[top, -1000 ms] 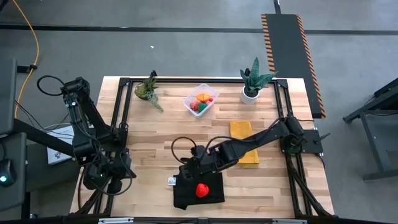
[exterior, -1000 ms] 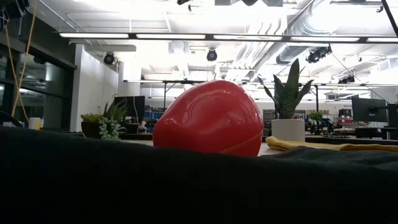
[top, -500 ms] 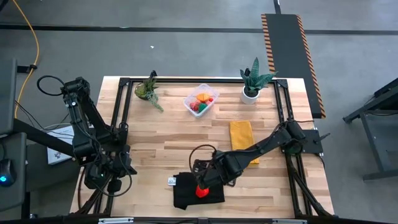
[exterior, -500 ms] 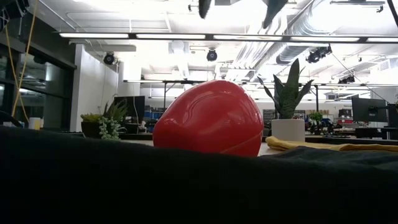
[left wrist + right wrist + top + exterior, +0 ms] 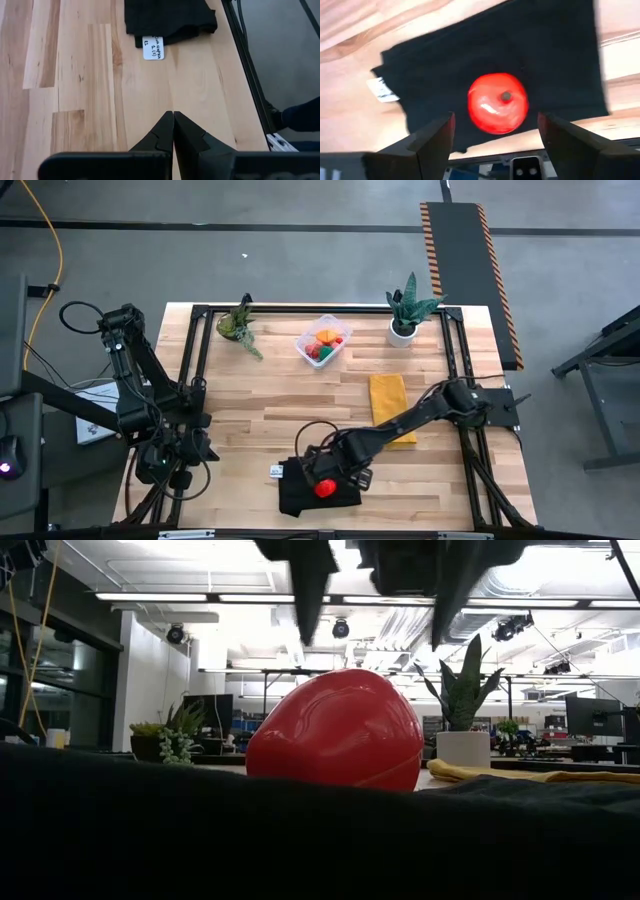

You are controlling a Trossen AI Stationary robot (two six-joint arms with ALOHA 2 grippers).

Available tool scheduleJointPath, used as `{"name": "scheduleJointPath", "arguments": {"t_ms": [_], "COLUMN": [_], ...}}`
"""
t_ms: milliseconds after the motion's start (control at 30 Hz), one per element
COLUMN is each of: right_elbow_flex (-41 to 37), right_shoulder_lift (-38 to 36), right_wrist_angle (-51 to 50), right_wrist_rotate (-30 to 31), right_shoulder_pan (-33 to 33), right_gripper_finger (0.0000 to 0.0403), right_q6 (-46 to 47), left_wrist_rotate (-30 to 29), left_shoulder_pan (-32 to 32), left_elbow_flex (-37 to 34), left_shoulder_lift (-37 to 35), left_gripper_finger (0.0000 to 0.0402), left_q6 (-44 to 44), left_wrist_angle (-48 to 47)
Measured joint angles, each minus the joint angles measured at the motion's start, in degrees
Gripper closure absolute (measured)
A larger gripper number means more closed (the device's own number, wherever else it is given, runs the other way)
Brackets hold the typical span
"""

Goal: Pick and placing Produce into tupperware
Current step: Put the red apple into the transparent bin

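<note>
Red produce piece (image 5: 324, 487): round, glossy, lying on a black folded cloth (image 5: 300, 495) at the near edge of the table (image 5: 260, 420). The cloth likely keeps it from rolling. In the right wrist view the piece (image 5: 497, 110) sits centred between the two fingers, stem dimple up.

Right gripper (image 5: 338, 477): directly above the piece, fingers spread wide, one to each side of it. Low view shows both fingers (image 5: 305, 585) hanging above the red piece (image 5: 335, 730), not touching. Judged step: positioned over it for a grasp, fingers not yet around it.

Tupperware (image 5: 323, 341): far side of the table, between the two potted plants (image 5: 237, 325), well apart from the cloth. Already holds orange, red and green pieces. The red piece looks like the last one outside it.

Yellow cloth (image 5: 392, 405): lies to the right of the pick site and the tub, partly under the right arm.

Left gripper (image 5: 173, 131): parked over bare wood at the table's left near corner, fingers pressed together, clear of the work.
</note>
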Motion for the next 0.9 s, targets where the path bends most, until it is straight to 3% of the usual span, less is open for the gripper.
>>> {"name": "scheduleJointPath", "arguments": {"t_ms": [400,900], "right_elbow_flex": [0.0,0.0], "right_shoulder_lift": [0.57,0.57], "right_wrist_angle": [3.71,6.79], "right_wrist_rotate": [-3.75,-1.2], "right_shoulder_pan": [0.42,0.8], "right_gripper_finger": [0.0125,0.0125], "right_q6": [-0.2,-6.02], "left_wrist_rotate": [0.0,0.19], "left_shoulder_pan": [0.0,0.0], "left_elbow_flex": [0.0,0.0], "left_shoulder_lift": [0.0,0.04], "left_gripper_finger": [0.0401,0.0401], "left_q6": [1.38,1.38], "left_wrist_angle": [-0.09,-1.59]}}
